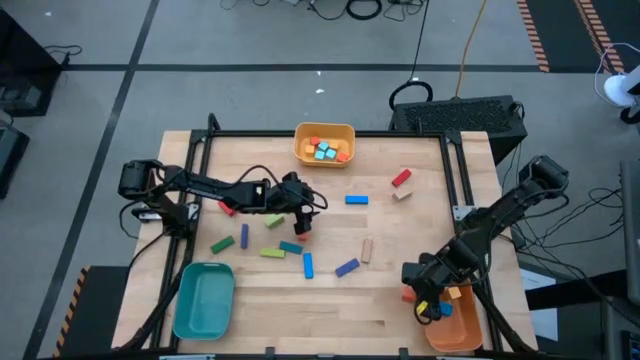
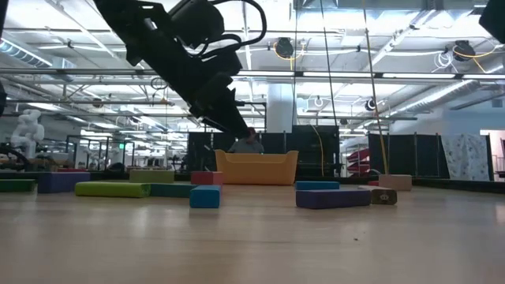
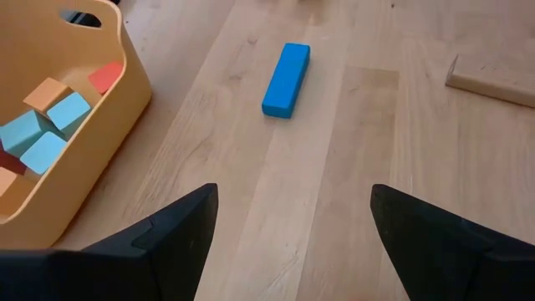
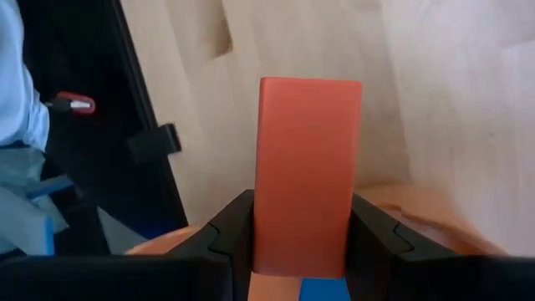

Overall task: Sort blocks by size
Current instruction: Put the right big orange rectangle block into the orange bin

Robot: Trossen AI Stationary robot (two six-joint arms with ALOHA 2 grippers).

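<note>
Counter [image 1: 330, 300]: light wood, carrying three trays and the scattered blocks.

Left arm: extended from the left edge toward mid-counter. Left end effector [image 1: 301, 222] hangs above the surface near the middle, fingers [image 3: 180, 226] spread wide, holding nothing. Its wrist view looks over bare wood toward a blue bar [image 3: 286, 68].

Right arm: folded at the near right corner. Right end effector [image 1: 428, 300] sits at the rim of the orange tray [image 1: 462, 325], clamped on an upright orange block [image 4: 307, 171].

Teal tray [image 1: 203, 298]: near left corner; no blocks seen in it.

Yellow tray [image 1: 324, 143]: far edge, centre; holds several small cubes [image 1: 323, 150] in light blue, orange and red.

Loose blocks, long pieces first: green bar [image 1: 222, 244] and blue bar [image 1: 244, 234] left of centre; lime bar [image 1: 273, 253], teal bar [image 1: 291, 247] and an upright blue bar [image 1: 308, 264] below the left end effector; a slanted blue bar [image 1: 347, 267] and tan bar [image 1: 367, 250] to their right. Farther back right lie a red brick [image 1: 401, 178] and tan brick [image 1: 402, 193], touching or nearly so.
</note>
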